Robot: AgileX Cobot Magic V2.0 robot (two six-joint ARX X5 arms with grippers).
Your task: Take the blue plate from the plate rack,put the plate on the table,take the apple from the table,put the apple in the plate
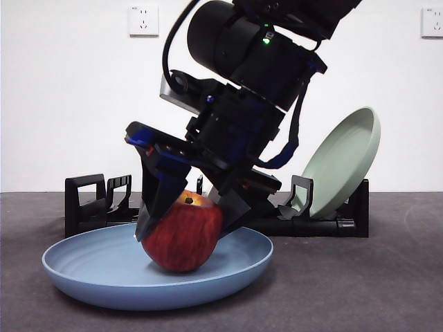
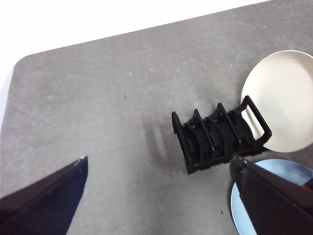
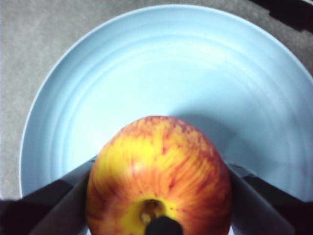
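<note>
On the counter (image 1: 387, 290) sits the blue plate (image 1: 90, 270), and the right end effector (image 1: 185, 225) is clamped on the apple (image 1: 181, 235), resting inside it. Final step: looks like it just needs letting go, lifting clear. Left end effector (image 2: 156, 196) waits, jaws apart.

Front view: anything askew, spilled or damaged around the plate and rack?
Nothing stands out. The round red apple sits in the light-blue plate, flat on the table, right claw around it. The sage-green plate leans in the black rack.

A plain white wall (image 1: 69, 104) carries two white power sockets (image 1: 143, 20).
</note>
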